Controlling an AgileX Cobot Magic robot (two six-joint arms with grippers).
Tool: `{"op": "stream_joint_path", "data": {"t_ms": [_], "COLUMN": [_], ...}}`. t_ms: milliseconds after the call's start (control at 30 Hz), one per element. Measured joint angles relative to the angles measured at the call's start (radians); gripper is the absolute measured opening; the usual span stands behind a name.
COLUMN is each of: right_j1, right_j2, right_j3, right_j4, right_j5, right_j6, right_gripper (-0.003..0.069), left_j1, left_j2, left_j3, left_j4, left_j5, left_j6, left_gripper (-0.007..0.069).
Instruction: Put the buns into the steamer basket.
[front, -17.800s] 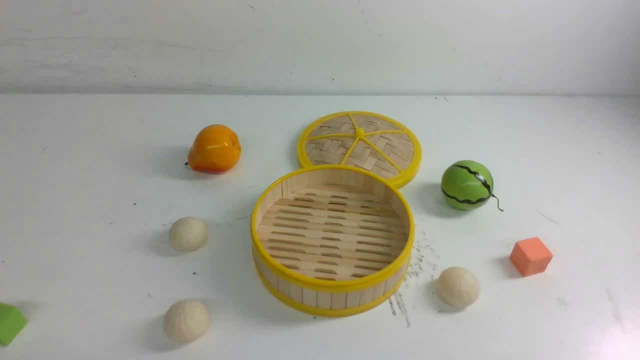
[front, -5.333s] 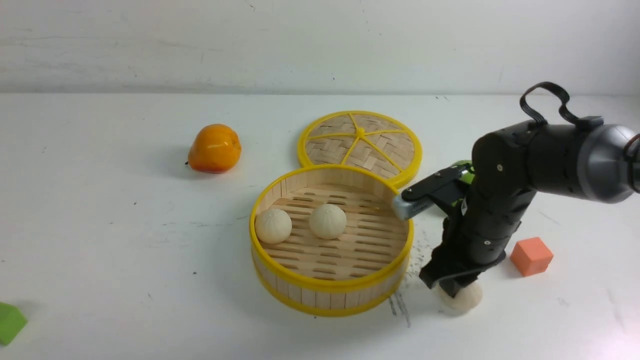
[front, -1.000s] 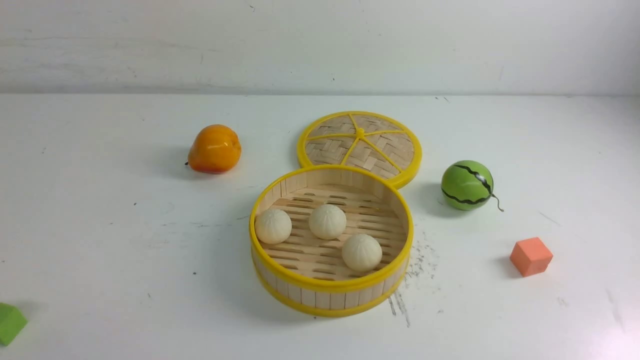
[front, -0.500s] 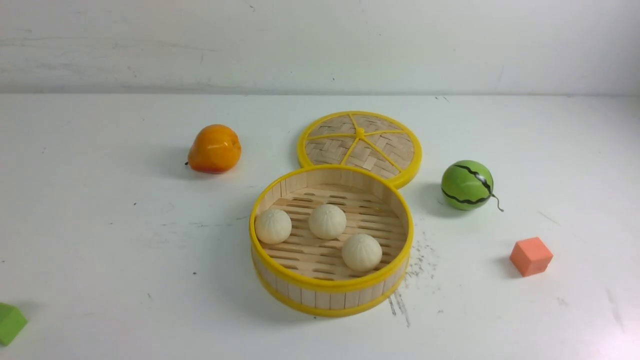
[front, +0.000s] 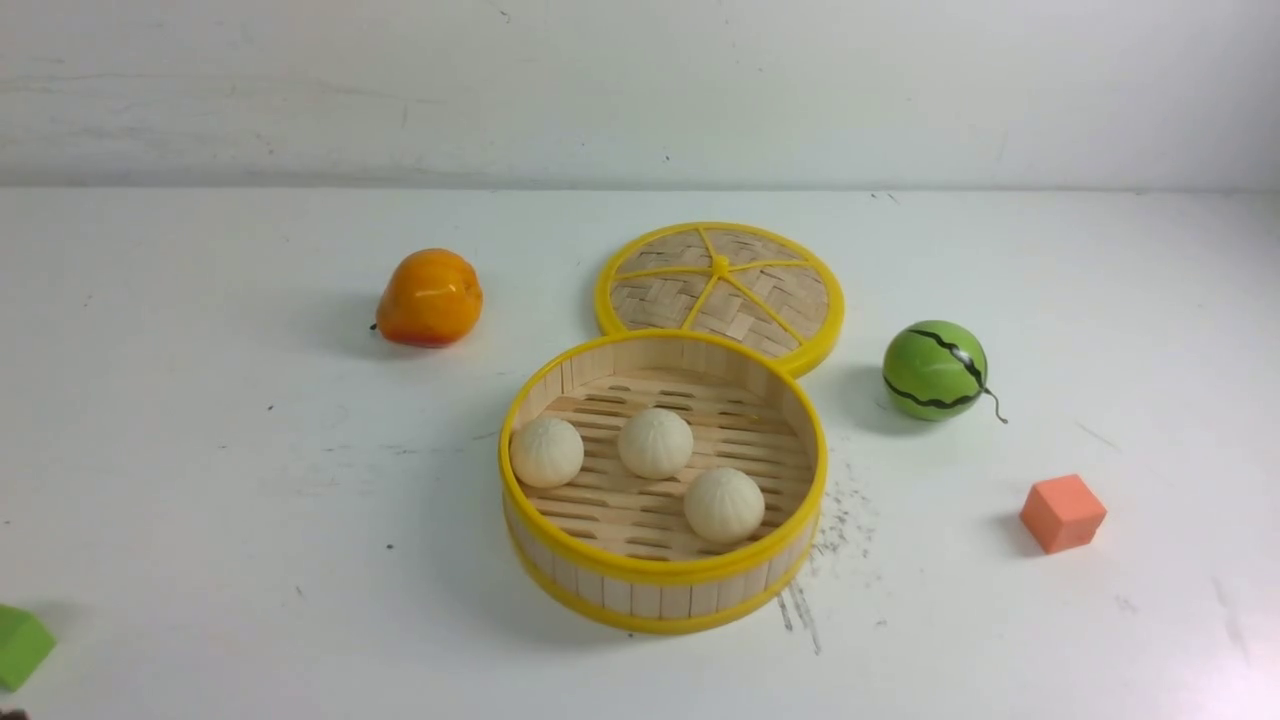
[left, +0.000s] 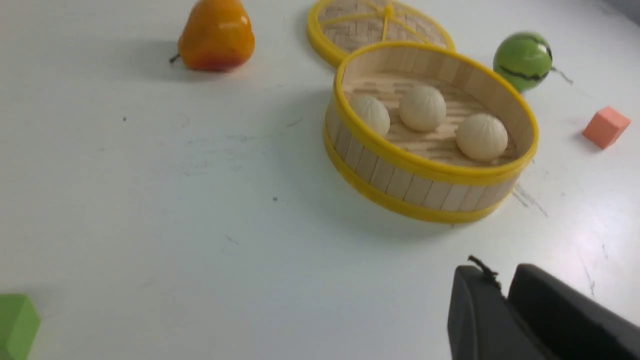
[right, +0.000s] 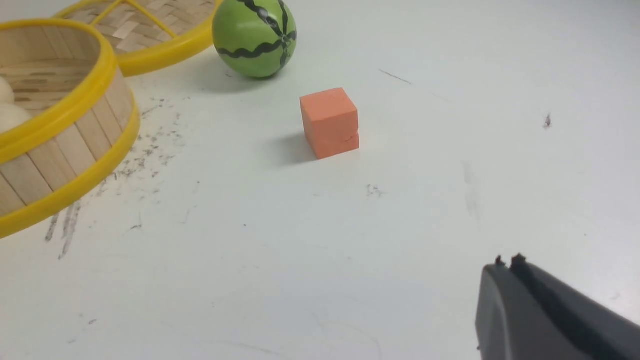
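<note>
Three cream-white buns (front: 546, 452) (front: 655, 442) (front: 724, 505) lie on the slatted floor of the steamer basket (front: 660, 570) at the table's middle. The left wrist view shows the same buns (left: 422, 107) inside the basket (left: 400, 175). My left gripper (left: 500, 280) is shut and empty, hanging over bare table well short of the basket. Over the table short of an orange cube, my right gripper (right: 507, 265) is shut with nothing in it. Neither arm appears in the front view.
The woven lid (front: 720, 285) lies flat behind the basket, touching its rim. An orange fruit (front: 430, 297) sits at the back left. A green watermelon ball (front: 934, 370) and an orange cube (front: 1062, 512) are on the right. A green block (front: 20, 645) lies at the front left edge.
The three buns, first lying on the table around the basket, now lie inside it. The right arm has left the front view. Nothing on the table has moved in the last second.
</note>
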Motion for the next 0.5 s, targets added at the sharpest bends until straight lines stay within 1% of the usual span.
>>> {"op": "stream_joint_path", "data": {"t_ms": [67,100,167,200,233,267,367,433,500], "right_j1": [0.0,0.0,0.0,0.0,0.0,0.0,0.0,0.0,0.0], "right_j2": [0.0,0.0,0.0,0.0,0.0,0.0,0.0,0.0,0.0], "right_j3": [0.0,0.0,0.0,0.0,0.0,0.0,0.0,0.0,0.0], "right_j4": [0.0,0.0,0.0,0.0,0.0,0.0,0.0,0.0,0.0], "right_j5": [0.0,0.0,0.0,0.0,0.0,0.0,0.0,0.001,0.001], "right_j6": [0.0,0.0,0.001,0.001,0.001,0.001,0.001,0.001,0.001], "right_gripper": [-0.0004,-0.0003,-0.0001,0.0,0.0,0.0001,0.0003,0.0003,0.0005], "left_j1": [0.051,0.091,0.166,0.188,0.247,0.254,0.345,0.389,0.406], "left_j2": [-0.002,-0.009,-0.031,-0.046,-0.08,-0.08,-0.143,-0.15,-0.15], "left_j3": [0.036,0.074,0.137,0.167,0.221,0.228,0.332,0.398,0.418], "left_j4": [-0.002,-0.003,-0.008,-0.01,-0.014,-0.014,-0.014,-0.015,-0.015], "left_j5": [-0.119,-0.205,-0.333,-0.365,-0.432,-0.437,-0.475,-0.46,-0.439], "left_j6": [0.0,0.0,0.0,0.0,0.0,0.0,0.0,0.0,0.0], "left_gripper": [0.0017,-0.0014,-0.0014,-0.0014,-0.0014,-0.0014,-0.0014,-0.0014,-0.0014]}}
